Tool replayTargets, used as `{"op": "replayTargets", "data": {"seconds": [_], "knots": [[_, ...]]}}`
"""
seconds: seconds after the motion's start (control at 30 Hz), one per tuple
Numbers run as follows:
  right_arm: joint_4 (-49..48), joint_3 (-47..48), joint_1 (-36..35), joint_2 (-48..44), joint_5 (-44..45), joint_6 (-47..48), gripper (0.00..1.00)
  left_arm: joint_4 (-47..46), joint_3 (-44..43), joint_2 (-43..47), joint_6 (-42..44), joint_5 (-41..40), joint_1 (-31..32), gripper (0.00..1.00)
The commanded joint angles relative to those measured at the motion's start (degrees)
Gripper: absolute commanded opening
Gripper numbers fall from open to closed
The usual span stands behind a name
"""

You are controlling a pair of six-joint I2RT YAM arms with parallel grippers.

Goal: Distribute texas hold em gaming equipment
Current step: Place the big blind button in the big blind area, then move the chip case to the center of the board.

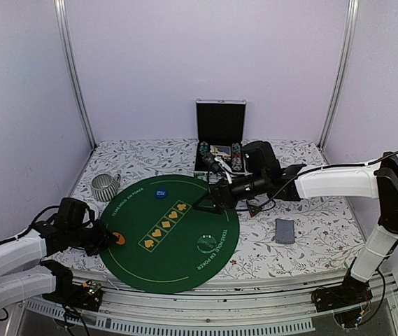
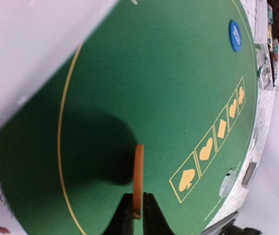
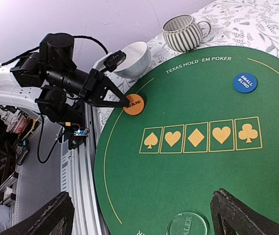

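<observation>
My left gripper (image 1: pixel 112 239) is shut on an orange "big blind" disc (image 1: pixel 119 239) at the left edge of the round green poker mat (image 1: pixel 178 259). In the left wrist view the disc (image 2: pixel 138 171) stands edge-on between the fingertips (image 2: pixel 125 215), just over the felt. The right wrist view shows its face (image 3: pixel 134 104). A blue "small blind" disc (image 1: pixel 160 193) and a clear dealer disc (image 1: pixel 206 243) lie on the mat. My right gripper (image 1: pixel 205 203) hovers over the mat's far right part, wide open and empty (image 3: pixel 144 218). A grey-blue card deck (image 1: pixel 285 230) lies right of the mat.
An open case (image 1: pixel 219 133) with chip stacks (image 1: pixel 237 157) stands behind the mat. A striped cup (image 1: pixel 104 186) stands at the far left and a white bowl (image 3: pixel 132 58) sits beside my left arm. A small dark triangle (image 1: pixel 254 208) lies by the mat's right rim.
</observation>
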State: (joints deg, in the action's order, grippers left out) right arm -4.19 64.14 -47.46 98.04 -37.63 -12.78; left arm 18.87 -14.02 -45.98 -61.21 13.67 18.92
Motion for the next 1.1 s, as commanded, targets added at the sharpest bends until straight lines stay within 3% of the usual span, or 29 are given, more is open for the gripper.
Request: {"op": "replayTargets", "data": {"seconds": [0.0, 0.27, 0.37, 0.53, 0.7, 0.77, 0.83, 0.87, 1.07], "knots": [[1.2, -0.13, 1.5, -2.95, 5.37, -1.76, 0.99, 2.95, -0.11, 0.81, -0.12, 0.4, -0.81, 0.19], [19.75, 6.58, 2.07, -3.97, 28.57, -3.02, 0.99, 10.69, -2.5, 6.68, -0.91, -3.61, -0.89, 0.38], [25.6, 8.1, 2.18, -5.34, 37.81, -3.6, 0.99, 14.22, -4.65, 10.3, -0.83, -7.65, -0.86, 0.53], [34.06, 8.72, 3.98, -8.65, 49.36, -4.31, 0.99, 14.55, -8.19, 13.15, 3.01, -8.9, -0.8, 0.55], [40.79, 8.93, 7.37, -11.0, 52.85, -5.1, 0.99, 13.57, -20.3, 9.53, 15.96, -14.24, 0.5, 0.63], [43.12, 8.88, 8.82, -11.34, 52.96, -5.7, 0.99, 12.99, -25.11, 6.69, 22.18, -17.61, 1.0, 0.75], [45.27, 8.52, 10.08, -11.31, 52.24, -6.53, 0.99, 11.07, -29.07, 3.12, 28.7, -18.3, 1.24, 0.95], [46.09, 8.15, 10.64, -11.29, 51.47, -7.12, 0.99, 9.99, -30.94, 1.05, 32.52, -17.92, 1.22, 0.98], [48.42, 1.75, 13.86, -10.23, 48.7, -10.23, 0.99, 3.5, -40.31, -9.78, 38.97, -13.73, 2.0, 0.98]]}}
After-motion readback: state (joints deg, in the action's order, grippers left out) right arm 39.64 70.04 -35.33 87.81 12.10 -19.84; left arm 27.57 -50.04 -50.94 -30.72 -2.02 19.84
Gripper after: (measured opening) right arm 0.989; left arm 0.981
